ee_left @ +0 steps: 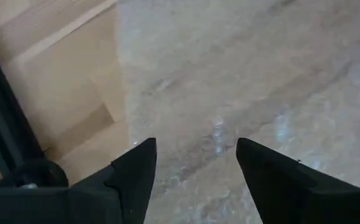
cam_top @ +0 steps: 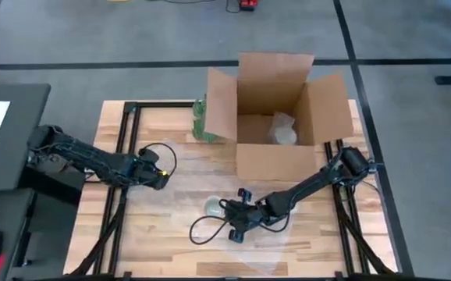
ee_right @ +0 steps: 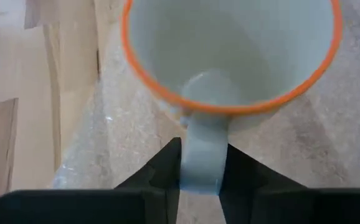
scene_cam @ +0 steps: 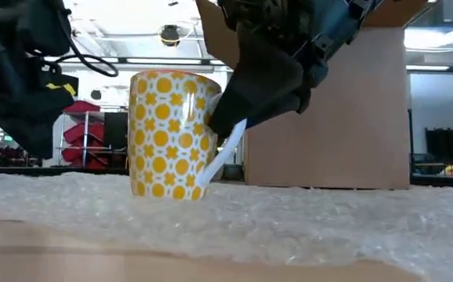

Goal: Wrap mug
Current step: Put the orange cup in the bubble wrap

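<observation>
Clearly the mug is only being placed; no wrapping has begun. Largest first: the cardboard box [cam_top: 276, 117] stands open at upper centre of the high view, with the sheet of bubble wrap [cam_top: 249, 234] spread below it at lower centre. On that sheet the mug [scene_cam: 172, 135] stands upright, yellow-patterned, left of centre in the low view. The right gripper [ee_right: 202, 168] is clamped on its handle [ee_right: 202, 152]. The left gripper [ee_left: 195, 168], fingers apart, hangs over the sheet's left edge. Next, I judge, release the handle, then fold the wrap over.
</observation>
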Motion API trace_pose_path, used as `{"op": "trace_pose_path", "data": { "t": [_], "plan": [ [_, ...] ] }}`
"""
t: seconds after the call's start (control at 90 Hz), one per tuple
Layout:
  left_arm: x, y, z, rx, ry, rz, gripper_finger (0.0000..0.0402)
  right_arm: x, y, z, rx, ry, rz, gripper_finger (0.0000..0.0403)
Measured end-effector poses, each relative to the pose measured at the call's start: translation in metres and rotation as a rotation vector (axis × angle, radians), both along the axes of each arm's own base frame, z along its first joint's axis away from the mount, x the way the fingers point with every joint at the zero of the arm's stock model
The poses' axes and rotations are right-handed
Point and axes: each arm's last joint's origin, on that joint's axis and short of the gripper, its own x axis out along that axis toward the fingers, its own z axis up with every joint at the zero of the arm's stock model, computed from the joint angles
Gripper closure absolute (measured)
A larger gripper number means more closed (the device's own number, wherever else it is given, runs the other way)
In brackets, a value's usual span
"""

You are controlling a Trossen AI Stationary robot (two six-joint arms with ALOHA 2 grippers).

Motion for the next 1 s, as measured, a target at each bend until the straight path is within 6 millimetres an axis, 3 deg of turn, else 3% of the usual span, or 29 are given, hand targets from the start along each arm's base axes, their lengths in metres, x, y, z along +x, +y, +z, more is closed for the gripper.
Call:
{"op": "trace_pose_path", "data": {
  "t": [0.344, 0.711, 0.844, 1.0],
  "plan": [
    [-0.003, 0.007, -0.005, 0.008, 0.046, 0.004, 0.0191, 0.0, 0.008, 0.024, -0.023, -0.013, 0.047, 0.0238],
    [-0.011, 0.022, -0.046, -0.069, 0.001, 0.042, 0.0197, -0.003, 0.027, 0.037, -0.041, -0.031, 0.114, 0.0235],
    [-0.008, 0.023, -0.048, -0.068, -0.024, 0.019, 0.0235, -0.002, 0.031, 0.045, -0.06, -0.05, 0.147, 0.0238],
    [-0.006, 0.022, -0.048, -0.07, -0.024, -0.028, 0.0321, 0.002, 0.033, 0.06, -0.081, -0.055, 0.165, 0.0239]
  ]
}}
